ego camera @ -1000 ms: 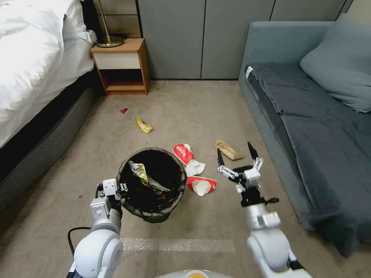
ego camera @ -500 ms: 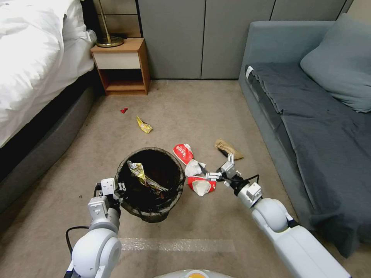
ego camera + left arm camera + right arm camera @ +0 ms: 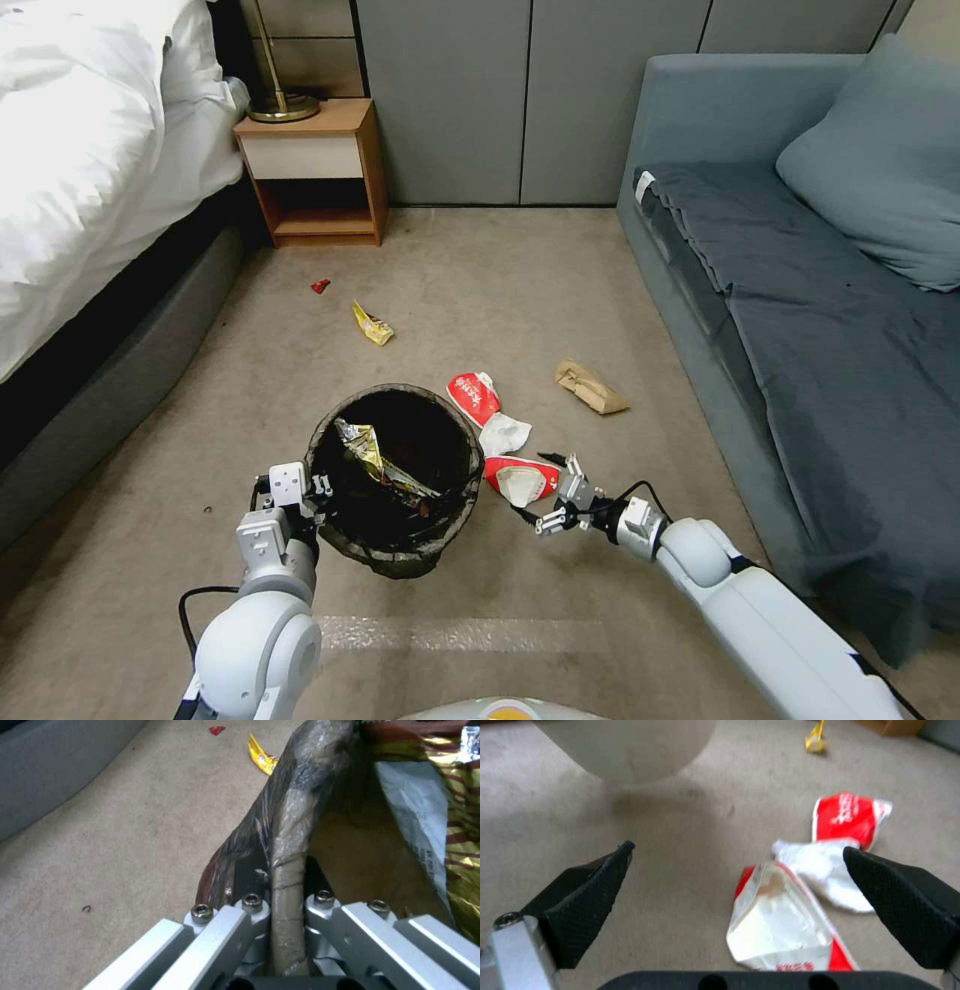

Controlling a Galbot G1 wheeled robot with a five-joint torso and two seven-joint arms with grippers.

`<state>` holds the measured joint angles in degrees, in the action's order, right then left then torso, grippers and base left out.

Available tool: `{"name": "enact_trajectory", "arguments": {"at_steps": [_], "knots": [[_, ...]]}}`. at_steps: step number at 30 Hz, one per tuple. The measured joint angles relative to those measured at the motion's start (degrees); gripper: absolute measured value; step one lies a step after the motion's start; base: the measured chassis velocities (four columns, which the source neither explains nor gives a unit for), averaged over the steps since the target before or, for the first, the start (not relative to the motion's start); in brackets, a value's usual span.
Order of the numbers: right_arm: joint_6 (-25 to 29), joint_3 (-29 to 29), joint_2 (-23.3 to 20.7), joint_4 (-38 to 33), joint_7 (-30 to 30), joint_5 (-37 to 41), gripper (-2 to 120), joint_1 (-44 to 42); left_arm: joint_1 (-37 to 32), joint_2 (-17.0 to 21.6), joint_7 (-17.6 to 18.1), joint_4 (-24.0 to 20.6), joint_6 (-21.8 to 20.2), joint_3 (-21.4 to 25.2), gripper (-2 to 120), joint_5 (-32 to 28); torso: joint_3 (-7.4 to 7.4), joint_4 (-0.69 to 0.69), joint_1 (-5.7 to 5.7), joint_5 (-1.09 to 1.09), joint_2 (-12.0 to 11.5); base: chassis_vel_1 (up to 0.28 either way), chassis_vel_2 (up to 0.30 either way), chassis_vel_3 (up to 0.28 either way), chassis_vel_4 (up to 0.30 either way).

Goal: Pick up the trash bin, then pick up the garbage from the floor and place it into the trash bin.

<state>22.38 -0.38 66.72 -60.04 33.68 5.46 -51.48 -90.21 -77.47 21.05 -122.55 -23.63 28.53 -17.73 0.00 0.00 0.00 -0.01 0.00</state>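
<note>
Left tool (image 3: 287, 907): clamped on bin (image 3: 395, 475) rim.
Right tool (image 3: 537, 487): spread wide, low beside red-white wrapper (image 3: 520, 480) on floor.

Left tool (image 3: 318, 492) clamped on the trash bin (image 3: 395, 470) rim; right tool (image 3: 535, 488) low beside the bin's right side, its 2 fingers (image 3: 587, 900) spread wide

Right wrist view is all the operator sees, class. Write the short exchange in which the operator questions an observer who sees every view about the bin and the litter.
Operator: Is the bin held?
Observer: Yes, the left gripper is shut on the trash bin at its rim.
Operator: Anything inside it?
Observer: A gold foil wrapper lies in it.
Operator: Any litter beyond what I see?
Observer: A tiny red scrap lies near the nightstand.
</note>
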Motion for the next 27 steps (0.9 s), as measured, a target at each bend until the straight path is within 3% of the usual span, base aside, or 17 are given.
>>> {"name": "enact_trajectory", "arguments": {"at_steps": [11, 27], "knots": [[5.0, 1.6, 7.2, 16.1, 2.1, -2.5, 100, 7.3, -0.8, -1.0, 0.0, 0.0, 0.2, -0.8, 0, 1.4, 0.00, 0.00, 0.00, 0.00, 0.0, 0.000, 0.000, 0.000, 0.000], [4.9, 3.1, 10.6, 26.8, -3.5, -5.7, 100, 12.5, -1.5, -1.2, -0.1, -0.1, 0.5, -0.6, 0, 1.7, 0.00, -0.01, 0.00, 0.00, 0.0, 0.000, 0.000, 0.000, 0.000]]}}
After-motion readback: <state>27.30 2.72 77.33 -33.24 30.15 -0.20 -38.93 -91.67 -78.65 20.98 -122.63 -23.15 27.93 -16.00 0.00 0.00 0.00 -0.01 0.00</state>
